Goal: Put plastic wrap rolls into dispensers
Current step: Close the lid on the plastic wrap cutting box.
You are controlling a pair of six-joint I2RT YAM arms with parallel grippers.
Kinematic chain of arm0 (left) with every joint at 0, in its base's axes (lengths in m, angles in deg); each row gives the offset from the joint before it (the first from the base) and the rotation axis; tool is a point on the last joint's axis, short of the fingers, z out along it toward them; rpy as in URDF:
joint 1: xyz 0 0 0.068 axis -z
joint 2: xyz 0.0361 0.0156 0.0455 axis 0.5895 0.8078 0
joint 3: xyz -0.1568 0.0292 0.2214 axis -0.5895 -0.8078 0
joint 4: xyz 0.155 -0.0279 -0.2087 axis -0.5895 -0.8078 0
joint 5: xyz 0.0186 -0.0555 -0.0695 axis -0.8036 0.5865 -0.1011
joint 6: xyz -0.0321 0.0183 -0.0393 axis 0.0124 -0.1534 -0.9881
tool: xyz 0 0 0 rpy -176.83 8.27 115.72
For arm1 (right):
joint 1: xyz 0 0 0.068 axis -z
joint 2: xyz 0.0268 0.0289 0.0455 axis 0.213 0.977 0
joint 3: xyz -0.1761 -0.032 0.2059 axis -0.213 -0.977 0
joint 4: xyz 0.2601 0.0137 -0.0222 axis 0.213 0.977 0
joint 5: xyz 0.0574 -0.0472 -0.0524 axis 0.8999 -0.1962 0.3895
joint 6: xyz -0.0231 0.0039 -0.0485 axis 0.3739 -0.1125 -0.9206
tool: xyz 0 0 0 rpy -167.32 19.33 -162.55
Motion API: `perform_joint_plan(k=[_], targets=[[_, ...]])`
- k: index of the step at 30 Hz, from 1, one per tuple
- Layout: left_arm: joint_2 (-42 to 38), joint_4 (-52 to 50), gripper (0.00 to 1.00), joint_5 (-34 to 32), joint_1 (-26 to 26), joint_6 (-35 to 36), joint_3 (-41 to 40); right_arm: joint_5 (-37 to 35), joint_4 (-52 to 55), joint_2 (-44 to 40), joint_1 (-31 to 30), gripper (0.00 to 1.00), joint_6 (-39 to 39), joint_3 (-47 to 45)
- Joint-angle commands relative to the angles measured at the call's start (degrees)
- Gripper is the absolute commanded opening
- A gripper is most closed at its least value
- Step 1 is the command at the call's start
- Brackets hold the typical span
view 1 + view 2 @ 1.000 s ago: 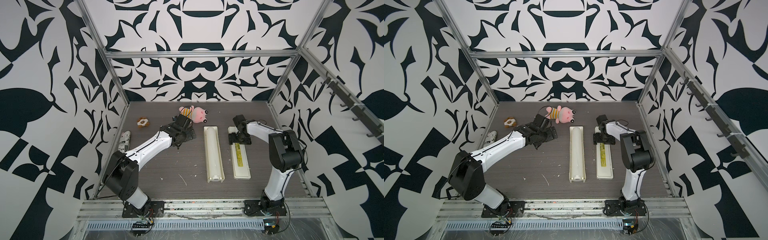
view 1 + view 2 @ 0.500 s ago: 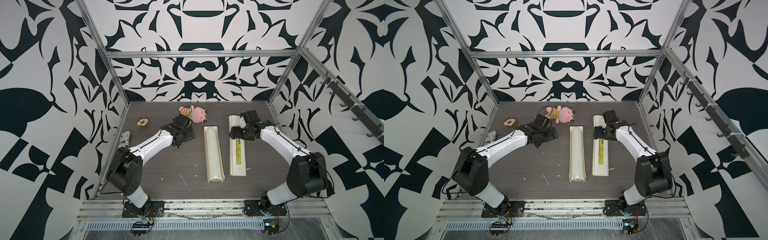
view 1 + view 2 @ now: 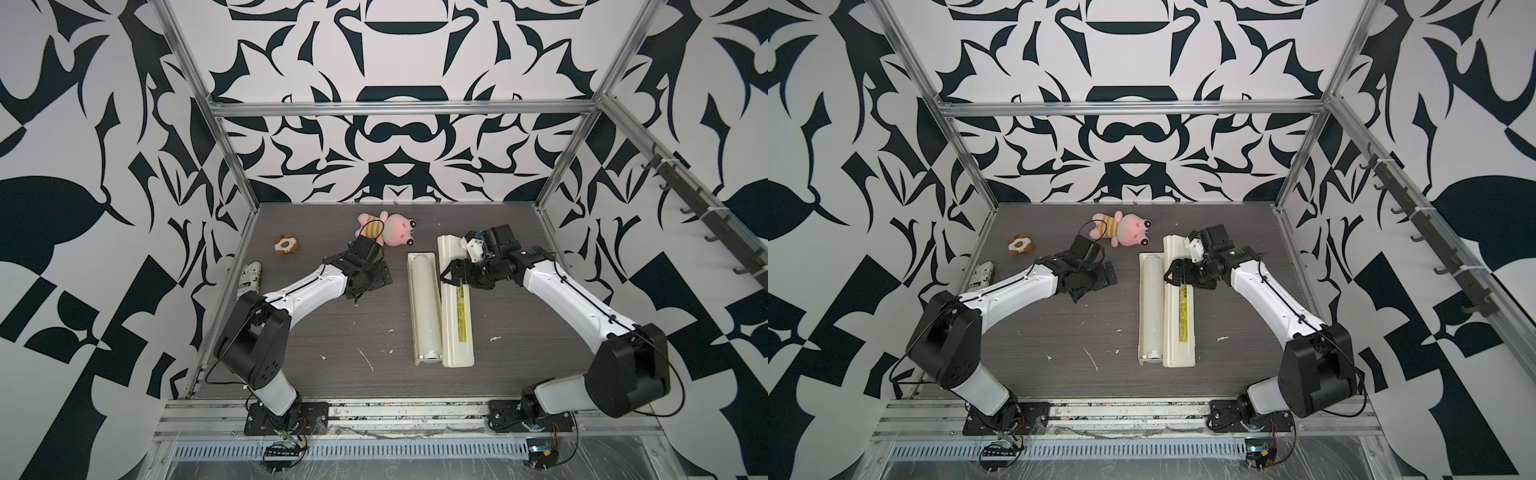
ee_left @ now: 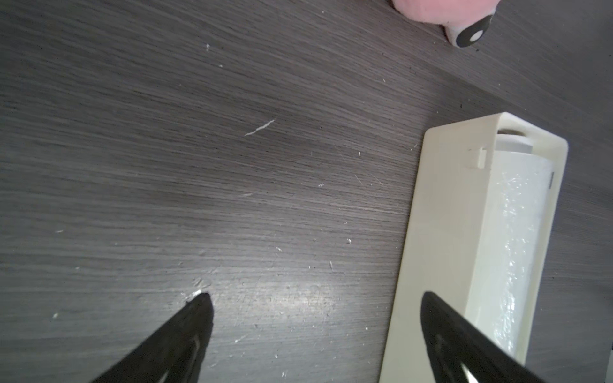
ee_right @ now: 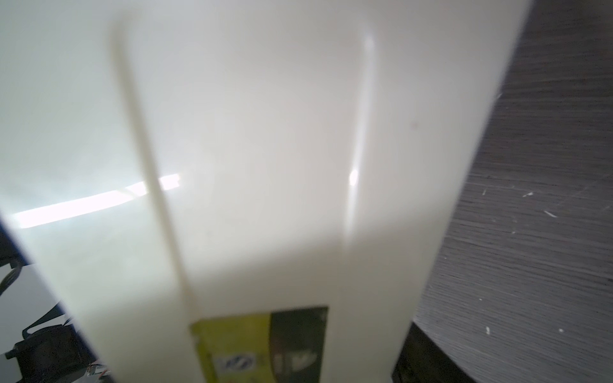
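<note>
The dispenser is a long cream trough (image 3: 412, 316) lying lengthwise mid-table, and the plastic wrap roll (image 3: 424, 299) lies inside it. In the left wrist view the roll (image 4: 510, 232) shows glossy behind the trough's wall (image 4: 441, 232). The lid (image 3: 457, 332) with its yellow label is held up off the table just right of the trough. My right gripper (image 3: 451, 277) straddles the lid's far part. The lid (image 5: 265, 132) fills the right wrist view, with one dark finger (image 5: 418, 358) at its edge. My left gripper (image 3: 380, 277) stands open and empty just left of the trough's far end.
A pink plush toy (image 3: 392, 232) lies at the back, close behind the left wrist. A small brown toy (image 3: 286, 245) and a newsprint-patterned bundle (image 3: 250, 280) sit near the left wall. Metal frame posts stand at the table's back corners.
The right arm has swung its elbow out to the right. Its gripper and the lid have risen and shifted left until the lid is held raised beside the trough. The left arm has barely moved.
</note>
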Motion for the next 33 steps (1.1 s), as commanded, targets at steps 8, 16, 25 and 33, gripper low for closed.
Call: perform_joint_plan(k=[8, 16, 25, 33], targets=[[-3.7, 2.12, 0.99, 0.88, -1.18, 0.27, -4.77, -16.8, 1.07, 9.17, -9.57, 0.82, 12.35, 10.1], [-4.61, 4.3, 0.99, 2.62, -3.05, 0.43, -7.93, -20.36, 2.37, 15.97, -13.0, 0.82, 14.21, 15.76], [-3.94, 5.51, 1.0, 3.7, -3.76, 0.62, -9.7, -25.79, 7.55, 19.81, -18.13, 0.83, 14.34, 21.51], [-3.33, 5.69, 1.0, 4.37, -3.94, 0.46, -9.72, -28.26, 7.63, 21.16, -19.05, 0.83, 17.15, 22.07]])
